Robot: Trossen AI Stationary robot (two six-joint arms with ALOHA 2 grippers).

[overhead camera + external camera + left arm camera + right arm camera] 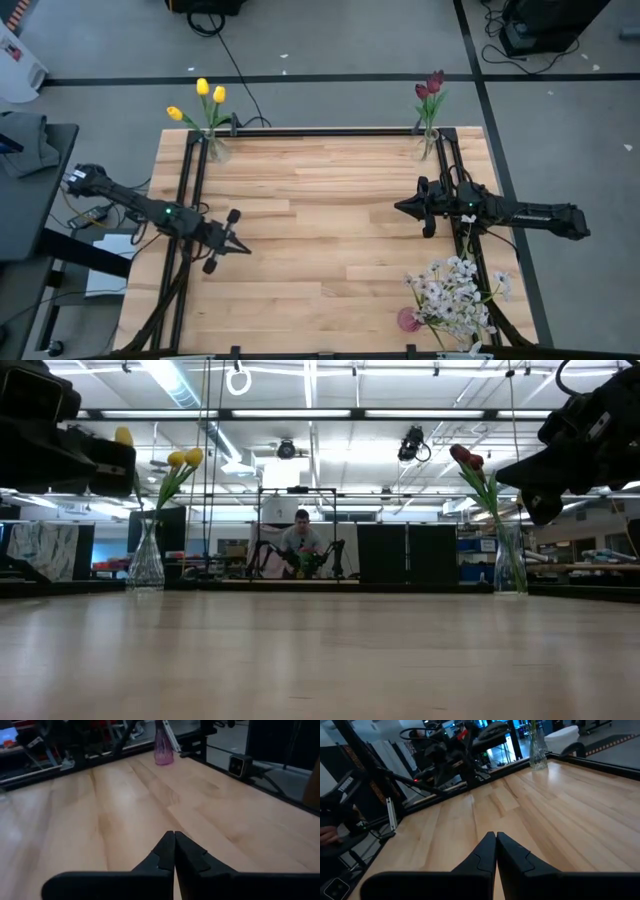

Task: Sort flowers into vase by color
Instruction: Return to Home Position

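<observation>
Three yellow tulips (207, 100) stand in a clear vase (216, 148) at the table's far left. Dark red tulips (430, 88) stand in a clear vase (428, 145) at the far right. Sprays of whitish blossoms (455, 290) stick out of a pink vase (410, 318) at the near right, which also shows in the left wrist view (163, 745). My left gripper (245, 250) hovers shut over the table's left half, with nothing between its fingers (174, 834). My right gripper (398, 207) hovers shut over the right half, pointing left, also with nothing in it (496, 835).
Black frame rails (190, 190) run along the table's left, right and far sides. A small camera box (240, 765) sits at the table's edge. A person (300, 540) sits far behind the table. Bare wood (320, 220) lies between the two grippers.
</observation>
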